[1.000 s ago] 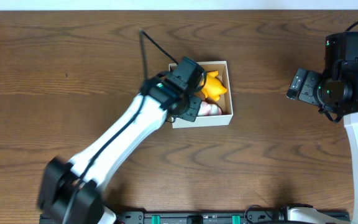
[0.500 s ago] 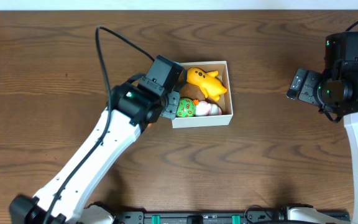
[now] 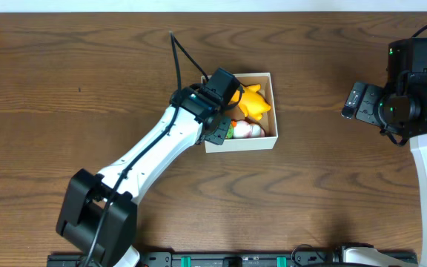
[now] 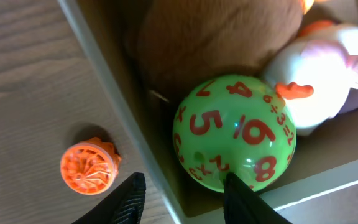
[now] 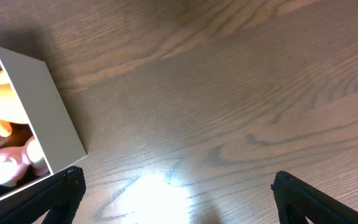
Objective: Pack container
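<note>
Half a second ago the left arm stood drawn back to the left of the box, and the green ball showed in full from above. Now the arm has swung back over the box's left half, and its wrist covers the brown toy and most of the ball. The right arm has not moved.

The box (image 3: 273,111) sits on the table (image 3: 87,74), a little right of centre. The left pincer (image 4: 184,182) hangs at the box's left wall, jaws apart and holding nothing. One finger (image 4: 131,199) is outside over the wood. The other (image 4: 240,198) is inside, at the edge of the green ball (image 4: 235,134); whether it touches the ball I cannot tell. The right pincer (image 5: 178,180) is well apart to the right, spread wide above bare wood.

In the box lie a yellow toy (image 3: 252,102), a pink-and-white toy (image 3: 247,130) and a brown toy (image 4: 216,43), all packed close around the ball. The brown toy is cut off by the wrist view's top edge, so its shape is unclear. A small orange wheel (image 4: 87,167) lies on the wood just outside the left wall; from above the arm hides it.
</note>
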`<state>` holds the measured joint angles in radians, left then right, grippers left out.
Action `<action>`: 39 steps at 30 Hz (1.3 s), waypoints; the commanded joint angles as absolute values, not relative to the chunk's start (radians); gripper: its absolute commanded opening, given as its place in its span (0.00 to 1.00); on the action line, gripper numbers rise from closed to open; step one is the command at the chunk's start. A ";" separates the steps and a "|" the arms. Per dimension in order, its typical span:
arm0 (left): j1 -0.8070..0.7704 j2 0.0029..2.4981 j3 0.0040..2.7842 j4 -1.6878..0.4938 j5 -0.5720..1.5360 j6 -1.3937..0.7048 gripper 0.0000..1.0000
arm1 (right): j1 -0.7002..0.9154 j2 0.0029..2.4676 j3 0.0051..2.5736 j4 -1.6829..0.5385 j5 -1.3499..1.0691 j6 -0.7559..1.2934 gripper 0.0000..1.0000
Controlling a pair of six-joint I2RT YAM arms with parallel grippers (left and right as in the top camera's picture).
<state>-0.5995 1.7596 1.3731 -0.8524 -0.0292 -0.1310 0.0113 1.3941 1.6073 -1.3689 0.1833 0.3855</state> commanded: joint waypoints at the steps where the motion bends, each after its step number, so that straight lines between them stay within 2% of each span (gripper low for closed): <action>1: -0.603 1.791 1.372 -0.846 -0.014 -0.124 0.42 | 0.005 1.397 1.607 -1.369 0.183 0.377 0.99; 10: -0.603 1.807 1.364 -0.828 -0.010 -0.125 0.41 | 0.005 1.397 1.607 -1.369 0.169 0.378 0.99; 14: -0.603 1.818 1.358 -0.844 -0.007 -0.125 0.30 | 0.006 1.397 1.607 -1.369 0.164 0.381 0.99; 17: -0.603 1.797 1.362 -0.847 -0.008 -0.125 0.31 | 0.006 1.397 1.607 -1.369 0.164 0.381 0.99; 23: -0.603 1.684 1.380 -0.851 -0.008 -0.125 0.43 | 0.006 1.397 1.607 -1.369 0.164 0.381 0.99; 30: -0.603 1.565 1.380 -0.843 -0.007 -0.133 0.45 | 0.006 1.397 1.607 -1.365 0.164 0.381 0.99; 39: -0.624 1.656 1.367 -0.752 0.038 -0.128 0.45 | 0.006 1.397 1.607 -1.365 0.164 0.381 0.99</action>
<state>-0.6186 1.6081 1.3731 -0.7593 0.0204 -0.1303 0.0113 1.3941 1.6073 -1.3670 0.1650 0.3855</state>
